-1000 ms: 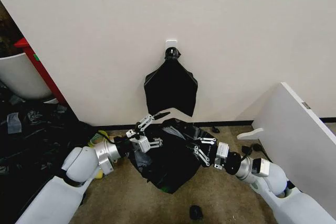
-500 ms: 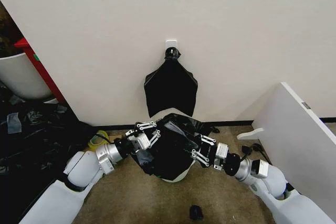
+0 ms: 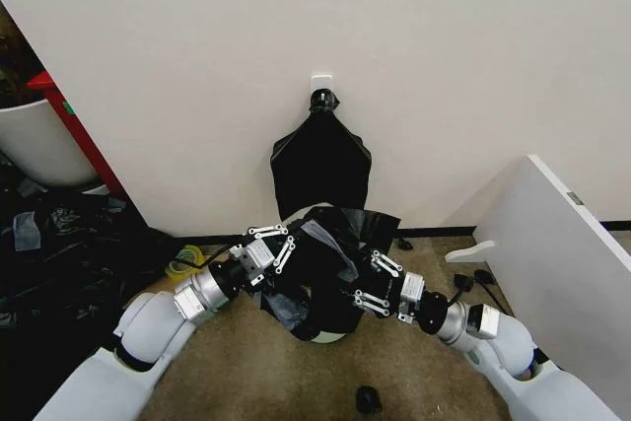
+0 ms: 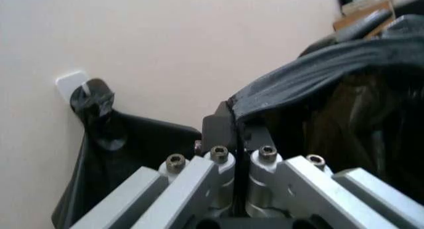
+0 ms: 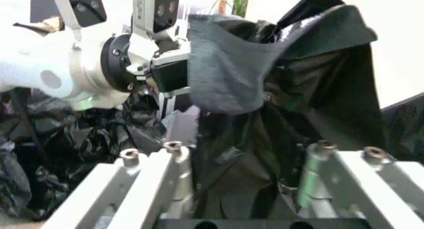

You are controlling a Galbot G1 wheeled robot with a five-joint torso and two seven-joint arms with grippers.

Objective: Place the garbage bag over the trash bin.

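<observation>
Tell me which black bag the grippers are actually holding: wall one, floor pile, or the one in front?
The garbage bag in front, draped on the trash bin. Left gripper and right gripper flank it; the bag bunch hangs on the wall, the sheeting lies left.

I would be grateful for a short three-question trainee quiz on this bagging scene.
1. True or false: the left gripper is pinched shut on the garbage bag.
2. Multiple choice: where does the trash bin show in the head view? A) peeking out under the draped bag; B) on the white panel at the right; C) hanging from the wall hook.
3. Fill in: the separate black bag bunch hangs from a hook on the ____.

Key: 1 true, the left wrist view shows the fingers closed on a fold of plastic. 2 A. 3 wall. The right gripper is at the bag's other side.
</observation>
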